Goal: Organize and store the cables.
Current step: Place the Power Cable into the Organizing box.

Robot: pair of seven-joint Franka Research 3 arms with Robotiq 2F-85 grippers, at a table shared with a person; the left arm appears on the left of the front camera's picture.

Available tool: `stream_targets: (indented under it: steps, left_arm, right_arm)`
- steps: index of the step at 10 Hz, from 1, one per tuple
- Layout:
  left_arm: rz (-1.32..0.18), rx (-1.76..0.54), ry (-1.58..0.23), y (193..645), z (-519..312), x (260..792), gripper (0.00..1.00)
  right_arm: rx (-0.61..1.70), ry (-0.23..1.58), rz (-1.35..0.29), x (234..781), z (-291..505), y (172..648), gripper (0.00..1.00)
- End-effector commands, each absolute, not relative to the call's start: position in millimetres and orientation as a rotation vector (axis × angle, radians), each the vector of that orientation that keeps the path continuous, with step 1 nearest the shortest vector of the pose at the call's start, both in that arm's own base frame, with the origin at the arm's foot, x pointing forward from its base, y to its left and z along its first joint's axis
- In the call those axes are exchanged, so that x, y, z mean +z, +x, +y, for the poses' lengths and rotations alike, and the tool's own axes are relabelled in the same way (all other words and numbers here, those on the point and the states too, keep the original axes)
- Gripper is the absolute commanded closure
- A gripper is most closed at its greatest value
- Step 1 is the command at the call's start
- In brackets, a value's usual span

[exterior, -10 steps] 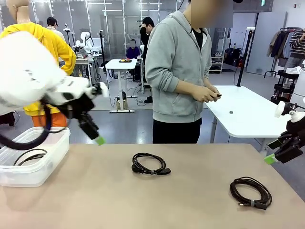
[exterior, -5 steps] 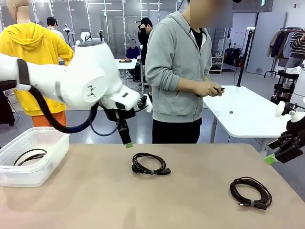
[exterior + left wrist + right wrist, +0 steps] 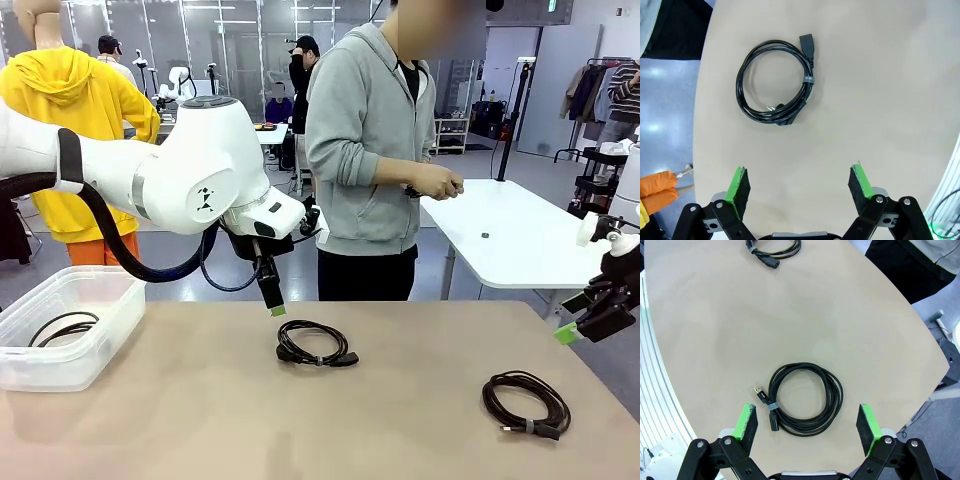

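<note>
Two coiled black cables lie on the tan table (image 3: 200, 420): one in the middle (image 3: 315, 343) and one at the front right (image 3: 525, 402). A third cable (image 3: 62, 328) lies inside the clear plastic box (image 3: 110, 340) at the left. My left gripper (image 3: 275, 305) hangs open just above and left of the middle cable (image 3: 808, 80), with nothing between its fingers (image 3: 800, 186). My right gripper (image 3: 585, 325) is open at the table's right edge and holds nothing. In its wrist view, that gripper (image 3: 807, 424) is open above the right cable (image 3: 772, 415).
A person in a grey hoodie (image 3: 370, 130) stands at the far edge with both hands together at waist height. The middle cable also appears at the top of the right wrist view (image 3: 772, 250). A white table (image 3: 510, 235) stands behind at the right.
My left arm has swung right, from beside the plastic box to above the middle cable, and its gripper has stayed open. The right arm has not moved.
</note>
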State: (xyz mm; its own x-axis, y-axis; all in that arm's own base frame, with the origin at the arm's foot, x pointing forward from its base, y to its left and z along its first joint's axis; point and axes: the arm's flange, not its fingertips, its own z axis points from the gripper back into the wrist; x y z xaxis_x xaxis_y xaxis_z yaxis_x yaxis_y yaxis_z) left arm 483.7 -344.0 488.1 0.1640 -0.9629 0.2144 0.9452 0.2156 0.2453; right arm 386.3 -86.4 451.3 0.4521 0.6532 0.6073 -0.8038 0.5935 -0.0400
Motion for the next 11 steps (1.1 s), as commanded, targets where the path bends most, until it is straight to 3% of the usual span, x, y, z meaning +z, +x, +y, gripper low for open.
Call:
stream_targets:
  steps: [1, 3, 7, 11]
  left_arm:
    - [-0.354, -1.361, 0.059, 483.8, -343.9, 488.1, 0.00]
    - [-0.191, -1.608, 0.086, 498.3, -385.3, 477.2, 0.00]
    - [-0.019, -1.644, 0.086, 552.1, -431.9, 440.4, 0.00]
    - [-0.037, -1.632, -0.002, 579.4, -444.5, 392.6, 0.00]
  right_arm:
    - [0.918, 0.276, -0.616, 452.1, -87.0, 387.6, 0.00]
    - [0.918, 0.276, -0.616, 452.1, -87.0, 387.6, 0.00]
    - [0.918, 0.276, -0.616, 452.1, -87.0, 387.6, 0.00]
    - [0.918, 0.276, -0.616, 452.1, -87.0, 387.6, 0.00]
